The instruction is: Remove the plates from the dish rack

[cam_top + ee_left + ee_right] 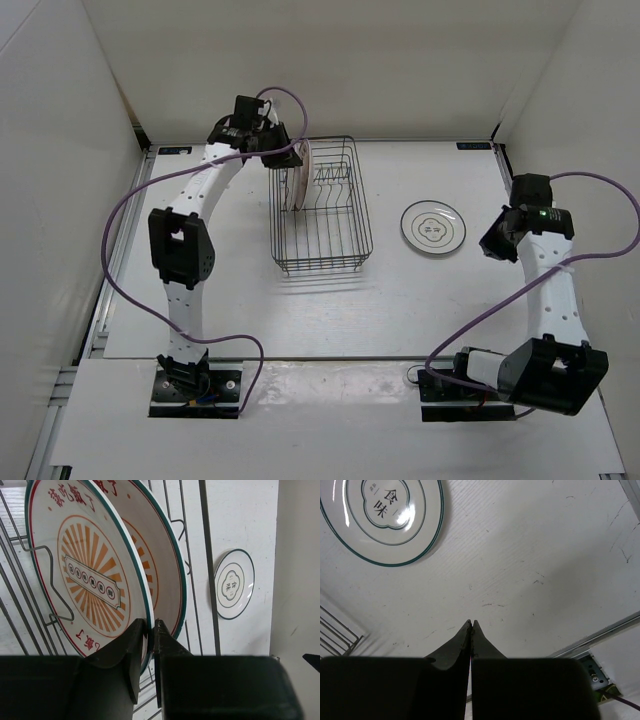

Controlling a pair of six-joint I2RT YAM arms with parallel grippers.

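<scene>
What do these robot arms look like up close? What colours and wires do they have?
The left arm and right arm are white tubes joined by boxy black housings, each trailing a looping purple cable. A small green light glows on the right one. The left gripper and right gripper each have two black fingers tapering to points.

Two dark characters, 食味, are read at the centre of the white plate [382, 517], ahead and left of the right claw [471, 624]. Red characters are printed round the patterned plate [85, 575] gripped in the left claw [151, 625]. Only 了 is made out, and the banner characters are not resolved.
</scene>
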